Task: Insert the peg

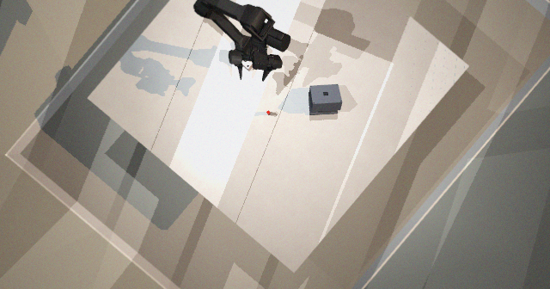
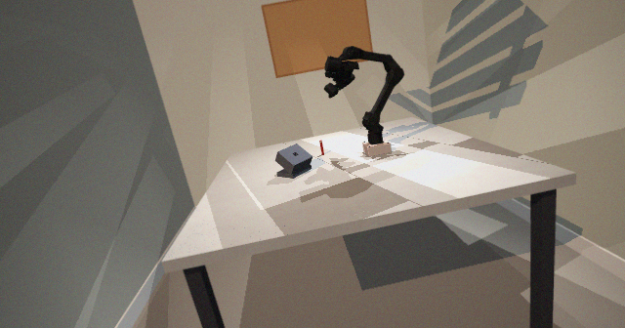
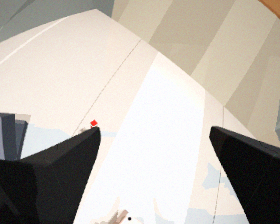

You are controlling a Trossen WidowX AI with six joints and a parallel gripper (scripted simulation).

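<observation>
A thin red peg (image 1: 268, 113) (image 2: 321, 147) (image 3: 94, 123) stands upright on the table. Its top looks square in the wrist view. A grey-blue block with a sloped panel (image 1: 319, 101) (image 2: 288, 158) stands near it, with one small dark square hole (image 1: 326, 94) (image 2: 295, 154) in its face. Only the block's edge (image 3: 2, 137) shows at the left of the wrist view. My gripper (image 1: 252, 79) (image 3: 156, 132) is open and empty, high above the table. In the wrist view the peg is just beyond the left finger's tip. The hole's inside is hidden.
The pale table (image 1: 275, 186) (image 2: 410, 172) carries strong light and shadow patches. The arm's pinkish base block (image 2: 377, 149) stands beyond the peg from the sloped panel. An orange board (image 2: 317, 30) hangs on the wall behind.
</observation>
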